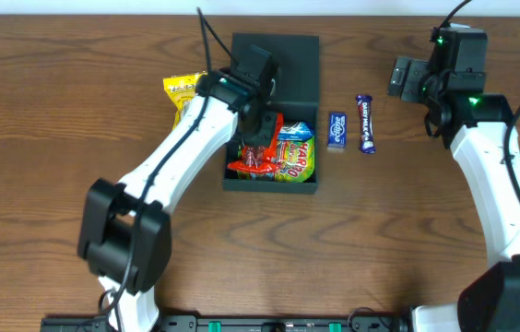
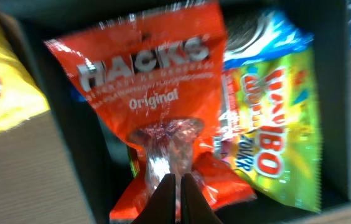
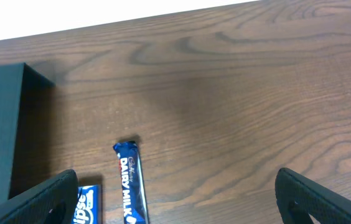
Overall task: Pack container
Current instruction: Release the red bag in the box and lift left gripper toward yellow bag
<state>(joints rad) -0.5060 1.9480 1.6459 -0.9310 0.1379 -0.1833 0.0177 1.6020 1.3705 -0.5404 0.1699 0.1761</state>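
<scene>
container [image 1: 301, 66] dark teal | Hacks bag [image 2: 157, 81] red | chocolate bar [image 3: 132, 182] blue

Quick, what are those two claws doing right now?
Left gripper: shut on the red Hacks bag.
Right gripper: open, holding nothing.

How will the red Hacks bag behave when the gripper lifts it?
Probably floppy: the red Hacks bag crumples where the left gripper pinches it. Likely light, being a thin film packet. Its glossy film may slip.
</scene>
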